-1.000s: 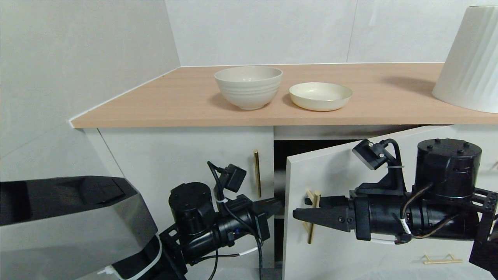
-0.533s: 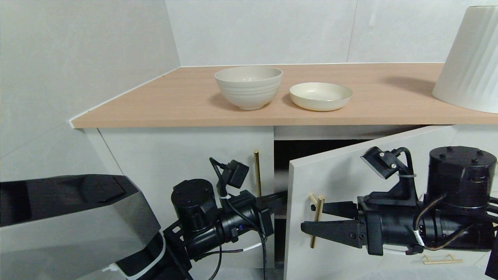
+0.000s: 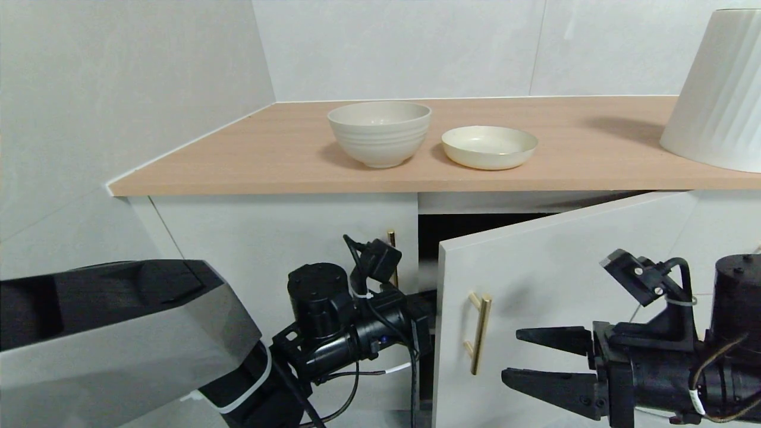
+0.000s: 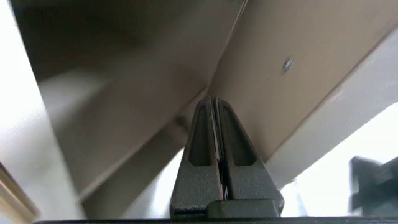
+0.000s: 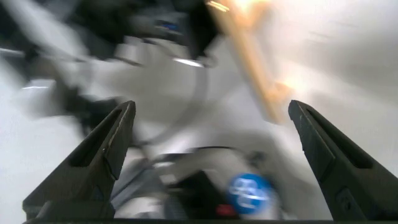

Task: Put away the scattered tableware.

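In the head view we see the bowl [image 3: 379,132] and the shallow dish [image 3: 489,146] both on the counter [image 3: 238,166], not yet stored; the cabinet door [image 3: 535,285] stands partly open. In the left wrist view, the left gripper [image 4: 213,106] is pressed together, empty, at the door's inner side. In the right wrist view, the right gripper [image 5: 210,109] is spread apart near the handle [image 5: 249,56].

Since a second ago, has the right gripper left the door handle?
Yes. The right gripper has pulled back rightward, clear of the door handle, jaws open.
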Tool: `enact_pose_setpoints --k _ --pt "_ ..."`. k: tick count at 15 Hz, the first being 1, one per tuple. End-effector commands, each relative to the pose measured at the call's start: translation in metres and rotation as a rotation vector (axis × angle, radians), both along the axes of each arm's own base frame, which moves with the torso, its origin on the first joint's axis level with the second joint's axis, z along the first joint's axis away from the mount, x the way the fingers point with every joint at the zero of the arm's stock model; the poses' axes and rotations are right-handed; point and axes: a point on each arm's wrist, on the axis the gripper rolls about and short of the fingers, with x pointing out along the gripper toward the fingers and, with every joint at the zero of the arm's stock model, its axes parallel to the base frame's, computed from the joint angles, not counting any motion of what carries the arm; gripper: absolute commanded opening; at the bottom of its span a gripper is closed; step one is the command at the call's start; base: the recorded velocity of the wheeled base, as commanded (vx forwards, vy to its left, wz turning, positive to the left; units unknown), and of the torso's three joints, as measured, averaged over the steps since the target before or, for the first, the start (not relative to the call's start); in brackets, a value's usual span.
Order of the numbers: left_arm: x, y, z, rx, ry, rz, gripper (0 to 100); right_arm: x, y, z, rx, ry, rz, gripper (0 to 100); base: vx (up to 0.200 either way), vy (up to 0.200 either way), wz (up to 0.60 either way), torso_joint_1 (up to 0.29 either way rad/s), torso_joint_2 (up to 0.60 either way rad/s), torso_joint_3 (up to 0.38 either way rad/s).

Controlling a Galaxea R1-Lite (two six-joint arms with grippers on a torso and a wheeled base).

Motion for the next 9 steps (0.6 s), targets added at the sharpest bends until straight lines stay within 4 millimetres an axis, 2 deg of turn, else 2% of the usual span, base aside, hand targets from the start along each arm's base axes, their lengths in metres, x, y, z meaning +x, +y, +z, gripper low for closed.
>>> enact_pose_setpoints --k 1,3,4,9 --pt "0.006 -0.004 0.008 0.039 -0.070 -0.002 0 -0.014 -0.004 -0.001 -0.066 -0.047 -0.106 100 0.000 0.000 0.00 0.000 0.00 0.000" --pt "0.005 -0.005 0.021 0.027 -0.100 -0.003 0 -0.027 -0.001 0.002 -0.136 -0.050 -0.203 100 0.000 0.000 0.00 0.000 0.00 0.000" --pt "0.005 -0.005 0.024 0.023 -0.105 -0.003 0 -0.034 -0.001 0.004 -0.155 -0.037 -0.188 100 0.000 0.000 0.00 0.000 0.00 0.000" --pt "0.007 -0.006 0.024 0.018 -0.111 -0.001 0 -0.043 -0.008 0.014 -0.174 -0.020 -0.188 100 0.000 0.000 0.00 0.000 0.00 0.000"
